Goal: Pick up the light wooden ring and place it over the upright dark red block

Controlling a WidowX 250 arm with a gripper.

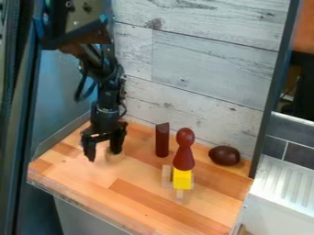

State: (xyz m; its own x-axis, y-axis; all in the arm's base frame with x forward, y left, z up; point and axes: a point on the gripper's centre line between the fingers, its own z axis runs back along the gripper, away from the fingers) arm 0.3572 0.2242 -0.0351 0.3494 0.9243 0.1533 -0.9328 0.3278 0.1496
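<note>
- Claw [103, 156]: parted, gripping nothing; view-left of the yellow block [182, 179], beside a pale wooden piece [114, 159].
- Stacked: yellow block, dark red cone [183, 160], rounded top [185, 137].
- Unstacked: dark red post [162, 140], upright behind yellow block; brown egg-shaped piece [224, 156], behind-right.
- Edges: table [131, 197] boards span claw to block; plank wall [202, 73] behind.

Bright, diffuse light, apparently from above, washes the wooden table [147, 202], palest to the left of the yellow block [182, 179]. Soft highlights touch the dark red pawn-shaped piece [184, 158] directly on the block and the brown egg-shaped object [224, 156] behind it to the right. Shadows fall faint and soft around the block; the black arm [108, 87], behind it to the left, reads dark against the brightly lit plank wall [208, 69].
</note>
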